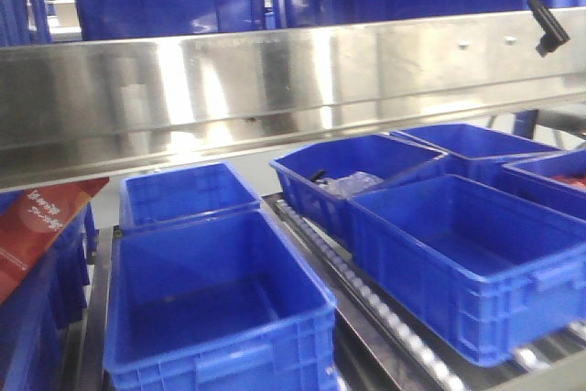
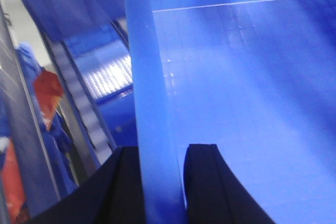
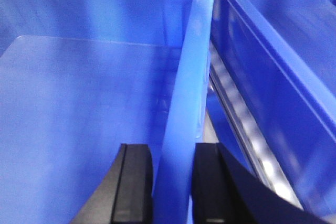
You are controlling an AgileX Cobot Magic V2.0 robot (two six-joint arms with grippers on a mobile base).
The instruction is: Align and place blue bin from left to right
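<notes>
The blue bin (image 1: 220, 368) is held up in both my grippers, its underside at the top edge of the front view; another stands empty at the front left of the roller shelf. Neither gripper shows in the front view. In the left wrist view my left gripper (image 2: 160, 153) straddles the bin's left wall (image 2: 147, 77), one black finger outside and one inside, shut on it. My right gripper (image 3: 173, 153), in the right wrist view, clamps the bin's right wall (image 3: 191, 77) the same way, with the bin's bare floor (image 3: 79, 119) to its left.
A steel shelf beam (image 1: 275, 89) crosses low overhead. Other blue bins stand behind (image 1: 188, 194) and to the right (image 1: 467, 263); one (image 1: 352, 171) holds a clear bag. A roller track (image 1: 366, 295) runs between them. A red package (image 1: 37, 226) leans at the left.
</notes>
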